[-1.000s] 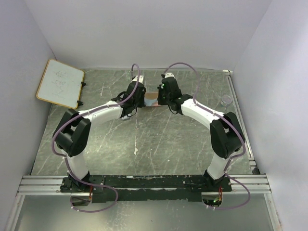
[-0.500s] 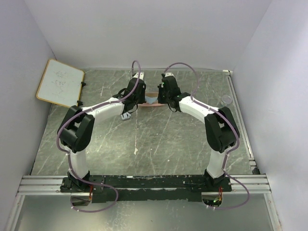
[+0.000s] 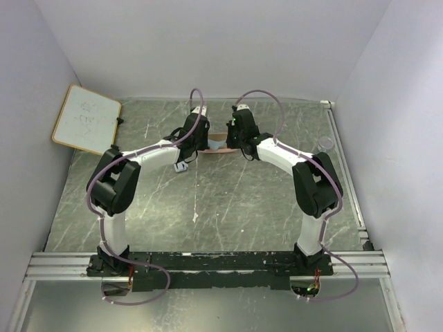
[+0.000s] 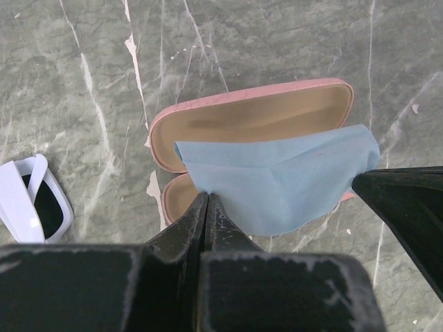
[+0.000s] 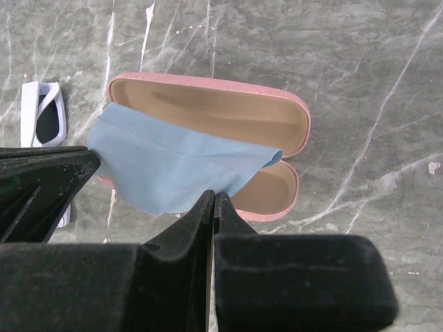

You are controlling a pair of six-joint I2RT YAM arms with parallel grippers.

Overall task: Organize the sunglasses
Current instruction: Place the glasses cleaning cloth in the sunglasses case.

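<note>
I am holding the cloth over the open case, my left gripper and right gripper each pinching an edge tight. The sunglasses are lying on the table just beside the case.

green marble table, open pink case, sunglasses

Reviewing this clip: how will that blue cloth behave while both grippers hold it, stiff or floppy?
Probably floppy: the blue cloth creases and folds between the left gripper and right gripper, each pinching an edge. Likely very light, since those small pinches carry it. It may drape unevenly over the pink case when released.
</note>
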